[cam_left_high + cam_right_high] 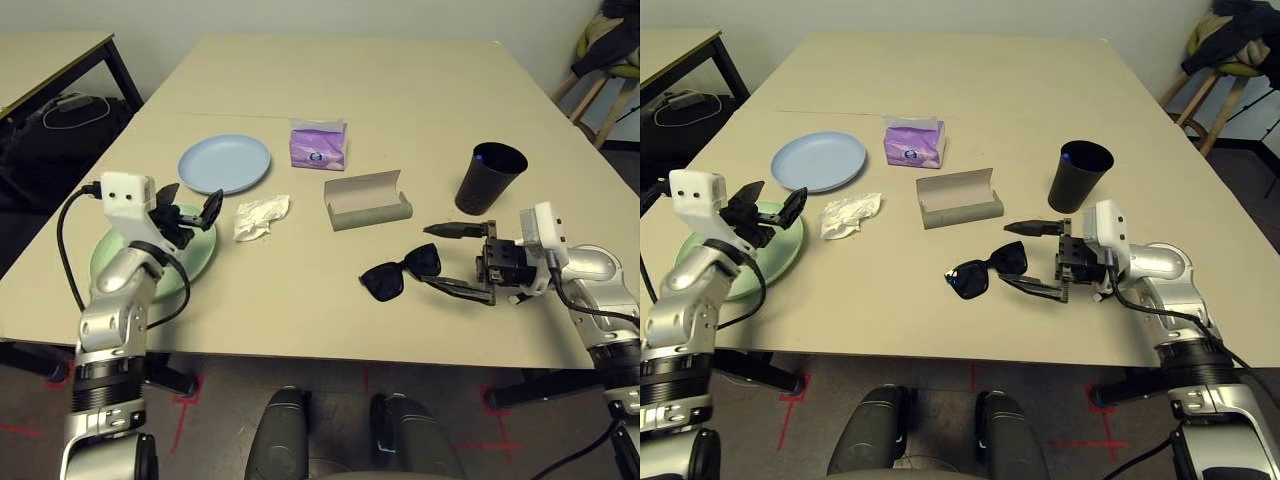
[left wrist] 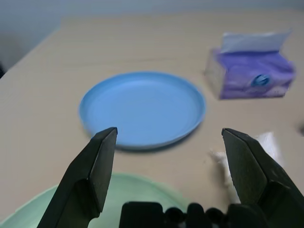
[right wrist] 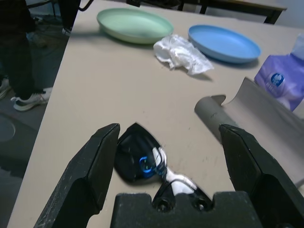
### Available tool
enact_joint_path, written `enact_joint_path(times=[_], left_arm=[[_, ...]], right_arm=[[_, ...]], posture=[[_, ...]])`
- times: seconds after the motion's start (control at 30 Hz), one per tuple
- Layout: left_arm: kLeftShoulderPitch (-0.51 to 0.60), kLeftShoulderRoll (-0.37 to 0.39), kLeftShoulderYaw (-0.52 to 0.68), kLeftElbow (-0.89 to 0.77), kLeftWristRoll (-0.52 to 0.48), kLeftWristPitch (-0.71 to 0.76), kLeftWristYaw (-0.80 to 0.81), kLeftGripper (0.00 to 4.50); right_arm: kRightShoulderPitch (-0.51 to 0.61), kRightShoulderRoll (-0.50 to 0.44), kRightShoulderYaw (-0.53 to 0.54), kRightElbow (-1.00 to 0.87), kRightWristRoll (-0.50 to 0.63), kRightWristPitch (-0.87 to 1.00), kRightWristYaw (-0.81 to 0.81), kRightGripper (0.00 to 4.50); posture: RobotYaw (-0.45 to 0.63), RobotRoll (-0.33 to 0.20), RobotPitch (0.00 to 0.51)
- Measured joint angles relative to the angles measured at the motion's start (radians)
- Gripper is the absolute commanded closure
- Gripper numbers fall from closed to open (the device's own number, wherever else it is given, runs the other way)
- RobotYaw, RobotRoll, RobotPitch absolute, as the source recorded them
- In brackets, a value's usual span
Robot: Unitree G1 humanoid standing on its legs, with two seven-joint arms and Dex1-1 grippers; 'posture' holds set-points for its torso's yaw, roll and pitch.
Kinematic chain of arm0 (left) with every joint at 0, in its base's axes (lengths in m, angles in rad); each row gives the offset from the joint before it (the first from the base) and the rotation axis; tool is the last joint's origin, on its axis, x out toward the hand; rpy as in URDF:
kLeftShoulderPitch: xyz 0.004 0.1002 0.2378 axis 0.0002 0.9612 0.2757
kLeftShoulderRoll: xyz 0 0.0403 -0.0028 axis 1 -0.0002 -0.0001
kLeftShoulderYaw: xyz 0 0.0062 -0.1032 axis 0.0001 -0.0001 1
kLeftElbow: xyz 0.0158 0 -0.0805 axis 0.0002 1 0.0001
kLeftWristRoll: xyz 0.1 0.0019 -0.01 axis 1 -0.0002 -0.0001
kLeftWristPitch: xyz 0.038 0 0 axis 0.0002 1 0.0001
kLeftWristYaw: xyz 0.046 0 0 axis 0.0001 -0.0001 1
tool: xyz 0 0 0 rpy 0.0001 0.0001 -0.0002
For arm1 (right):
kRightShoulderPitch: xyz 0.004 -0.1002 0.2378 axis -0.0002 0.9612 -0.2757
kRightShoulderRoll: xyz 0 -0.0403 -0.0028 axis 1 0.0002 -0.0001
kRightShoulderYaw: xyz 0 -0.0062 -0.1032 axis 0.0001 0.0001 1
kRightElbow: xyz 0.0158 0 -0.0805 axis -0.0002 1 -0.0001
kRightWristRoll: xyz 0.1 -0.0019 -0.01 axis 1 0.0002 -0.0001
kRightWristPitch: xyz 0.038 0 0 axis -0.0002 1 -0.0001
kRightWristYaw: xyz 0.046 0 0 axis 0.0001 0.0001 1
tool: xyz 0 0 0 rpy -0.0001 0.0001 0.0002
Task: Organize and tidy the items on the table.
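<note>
My left tool hangs with its two black fingers spread apart and nothing between them, over the far edge of the pale green round plate, which sits near the worktop's left edge at about nine o'clock. Just beyond it, at ten o'clock, lies the light blue round plate, apart from the green one. In my left wrist view the blue plate shows between the fingers and the purple tissue pack stands off to one side.

The purple tissue pack, with a white sheet sticking up from its top, stands at about twelve o'clock, just beside the blue plate. The crumpled white tissue lies between the green plate and the grey oblong glasses case, which rests open near the middle of the worktop with its lid tilted back.

My right tool points across the worktop toward the left, its fingers wide apart and holding nothing. The black sunglasses lie at about five o'clock; one lens lies near the tool's lower finger, though I cannot tell whether they touch. In my right wrist view the sunglasses lie between the two fingers. The black cup stands upright at about two o'clock, beyond my right tool, with something blue showing inside its rim.
</note>
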Motion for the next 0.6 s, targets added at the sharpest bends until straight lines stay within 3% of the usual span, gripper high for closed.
enact_joint_path(times=[0.3,0.6], left_arm=[[-0.093,0.132,0.048,0.034,-0.024,0.404,0.076,0.04],[-0.152,0.208,0.060,0.224,-0.006,0.511,0.088,0.04]], right_arm=[[-0.034,0.031,0.010,-0.069,0.001,0.084,-0.045,0.00],[-0.038,0.041,0.033,-0.090,0.002,0.120,-0.066,0.00]], posture=[[0.26,0.000,0.070],[0.26,0.000,0.073]])
